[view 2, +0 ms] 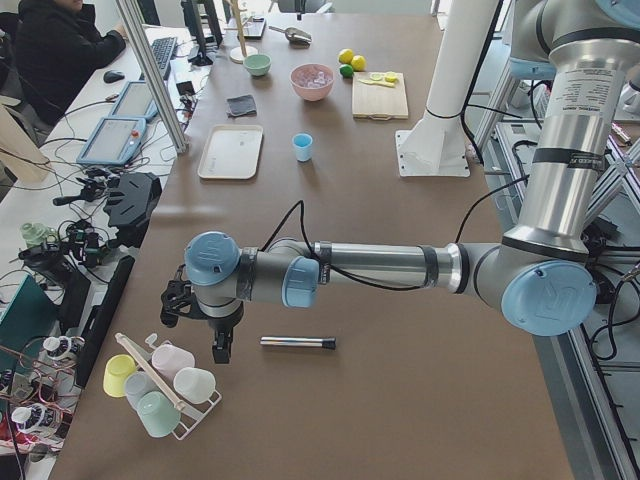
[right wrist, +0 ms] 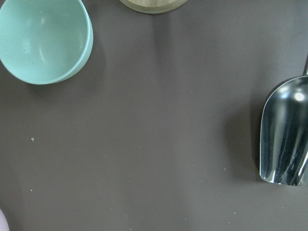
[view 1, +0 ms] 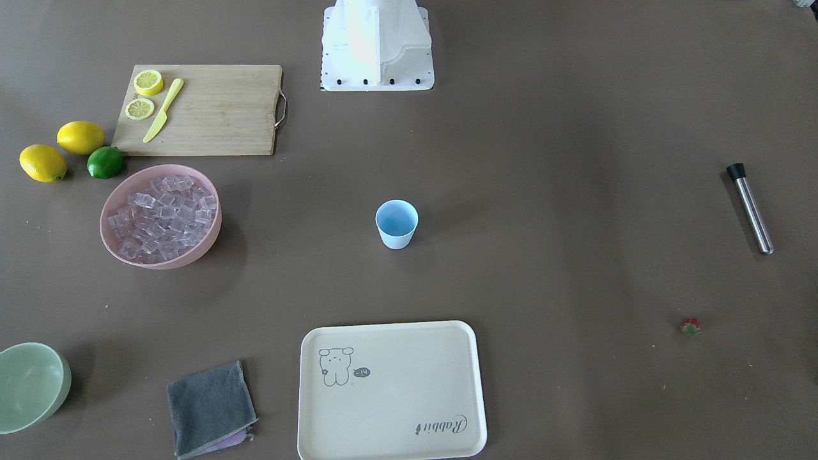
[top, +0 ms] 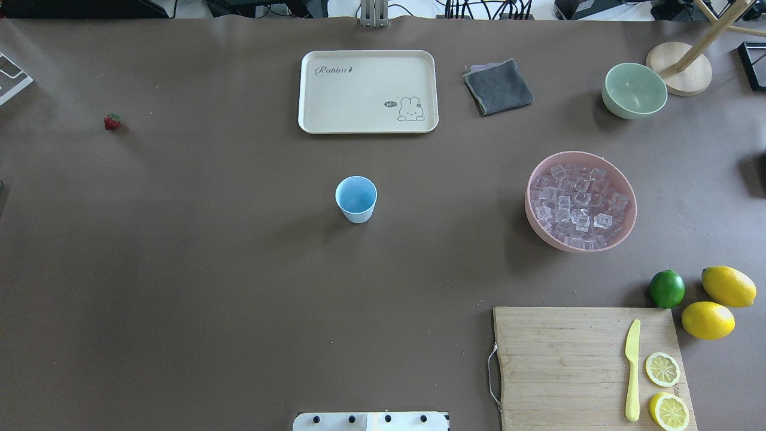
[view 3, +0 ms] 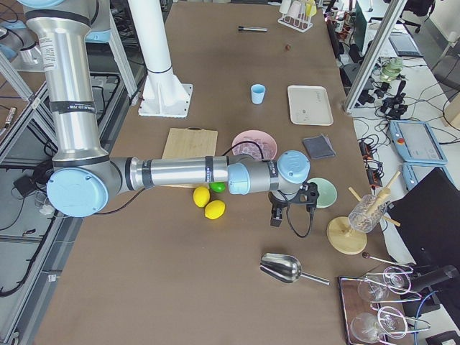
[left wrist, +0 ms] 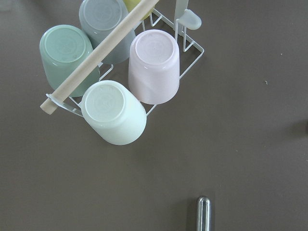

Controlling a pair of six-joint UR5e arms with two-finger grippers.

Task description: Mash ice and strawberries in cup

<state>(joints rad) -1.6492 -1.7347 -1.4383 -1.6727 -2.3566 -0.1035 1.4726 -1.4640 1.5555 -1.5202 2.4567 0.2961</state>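
The cup (top: 356,199) stands upright at the middle of the table (top: 209,269), and I see only its blue bottom inside. The ice (top: 579,206) is heaped in the pink bowl (top: 534,221) on the robot's right, well apart from the cup. The strawberry (top: 112,122) lies alone far out on the robot's left. My left gripper (view 2: 218,350) hangs over that end of the table, between a rack of upturned cups (view 2: 160,385) and a steel muddler (view 2: 297,343). My right gripper (view 3: 279,214) hangs beside the pale-green bowl (view 3: 325,192), near a metal scoop (view 3: 284,268). The right gripper's fingers are spread wide, but I cannot tell whether the left gripper's fingers are spread or pressed together.
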